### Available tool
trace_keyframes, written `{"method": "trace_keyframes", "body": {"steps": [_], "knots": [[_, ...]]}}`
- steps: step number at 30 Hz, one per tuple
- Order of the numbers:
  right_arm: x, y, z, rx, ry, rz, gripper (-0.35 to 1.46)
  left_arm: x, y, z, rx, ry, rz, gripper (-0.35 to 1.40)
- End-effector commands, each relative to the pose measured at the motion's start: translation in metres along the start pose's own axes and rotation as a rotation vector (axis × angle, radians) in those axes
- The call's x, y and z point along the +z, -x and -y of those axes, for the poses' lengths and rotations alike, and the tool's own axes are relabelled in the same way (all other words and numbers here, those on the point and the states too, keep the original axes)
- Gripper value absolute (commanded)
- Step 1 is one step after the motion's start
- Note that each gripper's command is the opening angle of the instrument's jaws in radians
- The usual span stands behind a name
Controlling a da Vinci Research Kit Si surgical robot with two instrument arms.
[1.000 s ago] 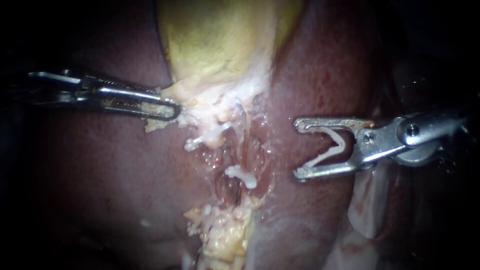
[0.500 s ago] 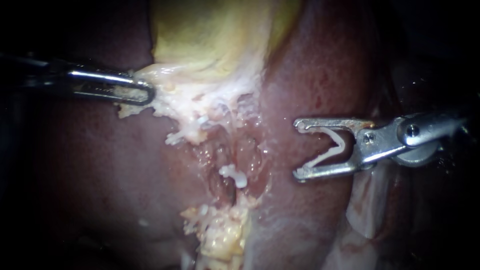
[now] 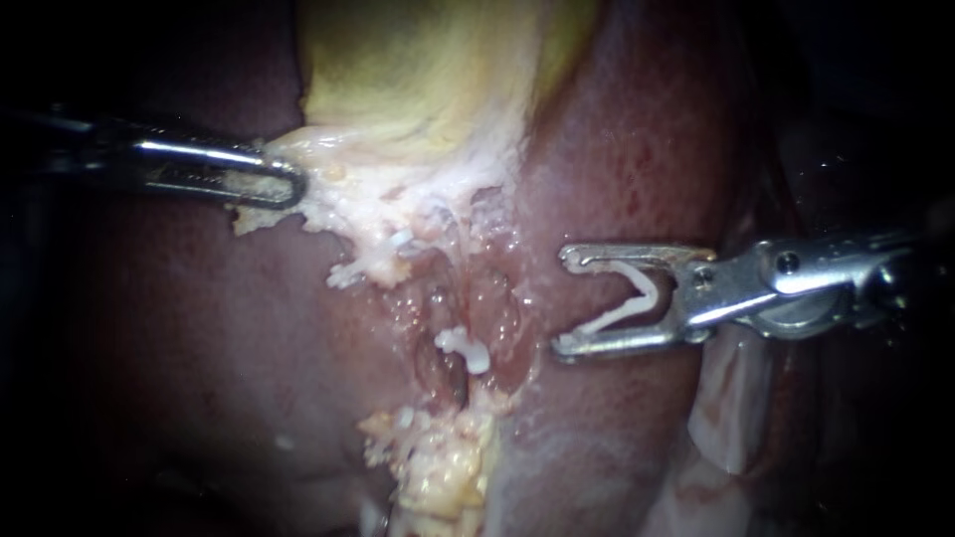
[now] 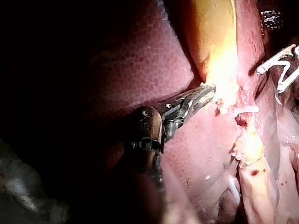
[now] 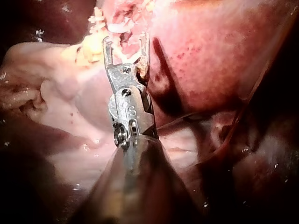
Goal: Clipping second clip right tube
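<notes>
**Tube lay left of the loaded jaws**

Over the liver (image 3: pixel 199 348) and gallbladder (image 3: pixel 418 80), the left instrument (image 3: pixel 284 184) gripped pale tissue (image 3: pixel 333 204). The right instrument (image 3: pixel 562 303), jaws spread holding an unclosed clip (image 3: pixel 637 298), faced left toward the near-far tube (image 3: pixel 450 378), which bore a set clip (image 3: pixel 465 348).

endoscope: close, straight onto liver (image 3: pixel 199 328) | wrist cams: along left instrument (image 4: pixel 209 91) and right instrument (image 5: pixel 126 40) | overlap: pale tissue (image 3: pixel 398 214) under gallbladder (image 3: pixel 428 80)

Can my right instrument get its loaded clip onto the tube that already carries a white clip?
Probably yes. The right instrument points its loaded clip at the tube across bare liver, with nothing between them. The left instrument holds the gallbladder clear on the far side.
</notes>
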Motion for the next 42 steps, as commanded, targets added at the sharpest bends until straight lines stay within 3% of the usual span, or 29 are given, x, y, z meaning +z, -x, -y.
{"method": "trace_keyframes", "body": {"steps": [1, 11, 16, 28, 42], "knots": [[0.0004, 0.0002, -0.0001, 0.019, 0.003, -0.004, 0.45, 0.0000, 0.0000, 0.0000, 0.000, 0.000, 0.000, -0.35], [0.0046, 0.0027, -0.0019, 0.160, 0.016, -0.015, 0.45, 0.0001, 0.0000, 0.0000, 0.000, -0.001, 0.000, -0.35], [0.0063, 0.0034, -0.0026, 0.222, 0.008, -0.049, 0.45, 0.0001, 0.0000, 0.0000, 0.000, -0.001, 0.000, -0.35], [0.0097, 0.0037, -0.0031, 0.317, -0.016, -0.119, 0.46, 0.0001, 0.0000, 0.0000, 0.000, -0.001, 0.000, -0.35], [0.0114, 0.0041, -0.0031, 0.374, -0.042, -0.148, 0.46, 0.0002, 0.0000, -0.0001, 0.000, -0.002, -0.001, -0.35]]}}
